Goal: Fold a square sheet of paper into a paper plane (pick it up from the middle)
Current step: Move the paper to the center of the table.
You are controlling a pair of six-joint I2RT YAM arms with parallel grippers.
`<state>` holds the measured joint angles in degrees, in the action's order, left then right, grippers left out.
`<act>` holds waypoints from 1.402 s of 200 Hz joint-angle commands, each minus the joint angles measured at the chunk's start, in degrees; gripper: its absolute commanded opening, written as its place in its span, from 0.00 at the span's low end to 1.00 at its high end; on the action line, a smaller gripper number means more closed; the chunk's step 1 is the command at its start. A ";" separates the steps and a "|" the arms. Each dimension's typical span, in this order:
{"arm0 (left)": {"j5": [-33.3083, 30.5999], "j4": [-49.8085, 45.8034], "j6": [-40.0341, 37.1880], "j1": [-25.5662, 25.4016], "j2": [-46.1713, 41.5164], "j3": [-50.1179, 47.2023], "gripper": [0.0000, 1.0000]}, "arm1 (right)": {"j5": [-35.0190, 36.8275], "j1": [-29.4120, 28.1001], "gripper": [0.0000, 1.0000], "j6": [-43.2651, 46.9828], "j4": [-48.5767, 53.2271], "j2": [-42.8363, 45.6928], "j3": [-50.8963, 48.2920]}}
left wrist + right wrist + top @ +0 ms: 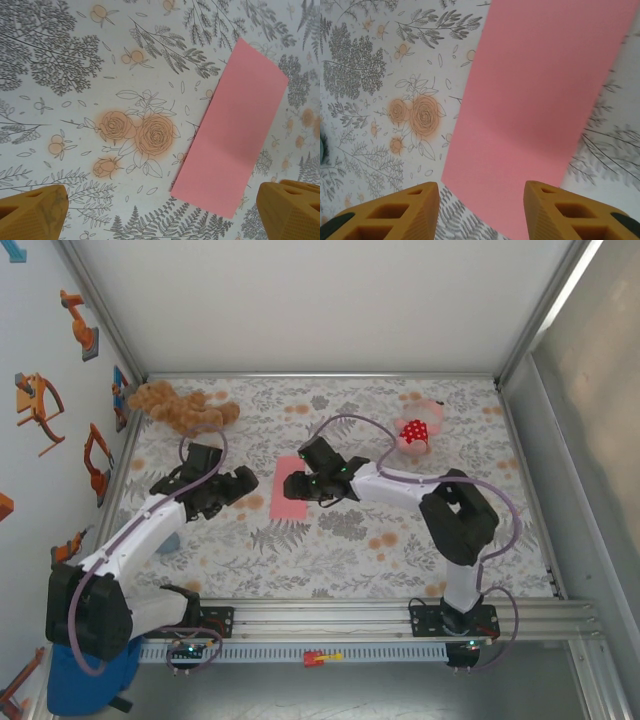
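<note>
Paper [232,127] lies flat on the tablecloth [75,125], folded to a rectangle. Left gripper [161,215] wide open, empty, beside it. Right gripper [480,210] part open, empty, over one short end. Advice: pin one half and align edges before creasing.

Mid-table, my left gripper [247,483] hangs just beside the folded pink paper [285,498], my right gripper [300,482] over its other edge.

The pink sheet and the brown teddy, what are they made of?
The pink sheet looks like thin matte paper: it lies flat, has sharp straight edges and a faint crease. The brown teddy seems to be fuzzy plush fabric, judging by its shaggy, soft outline.
</note>
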<state>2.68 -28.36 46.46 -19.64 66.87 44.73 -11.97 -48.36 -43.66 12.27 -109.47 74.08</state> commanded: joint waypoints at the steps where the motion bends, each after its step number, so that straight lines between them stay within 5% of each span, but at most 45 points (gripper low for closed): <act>1: 1.42 -1.77 1.20 2.26 -2.59 -1.17 0.96 | -0.21 -0.24 0.49 -0.80 1.51 -3.32 4.26; 82: 9.27 2.80 1.05 3.20 1.10 -1.67 0.96 | 1.11 -0.13 0.49 0.28 6.06 -9.97 6.22; 135: 15.12 7.88 0.78 2.34 3.88 -2.60 0.96 | 3.37 1.01 0.47 2.02 5.99 -4.00 -4.52; 180: 17.80 13.11 3.35 -2.49 6.85 -3.89 0.97 | 0.33 4.11 0.45 4.32 -0.33 5.44 -14.57; 225: 20.48 21.59 8.82 -7.91 10.87 -5.85 1.00 | -3.27 6.67 0.44 -3.08 -10.19 13.27 -19.19; 280: 22.24 26.43 11.71 -12.07 16.23 -5.62 0.85 | -4.86 8.89 0.34 -8.22 -15.91 12.87 -25.69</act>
<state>22.79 -5.63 55.75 -30.41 81.10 39.09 -15.22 -40.18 -48.84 -0.80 -95.42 50.39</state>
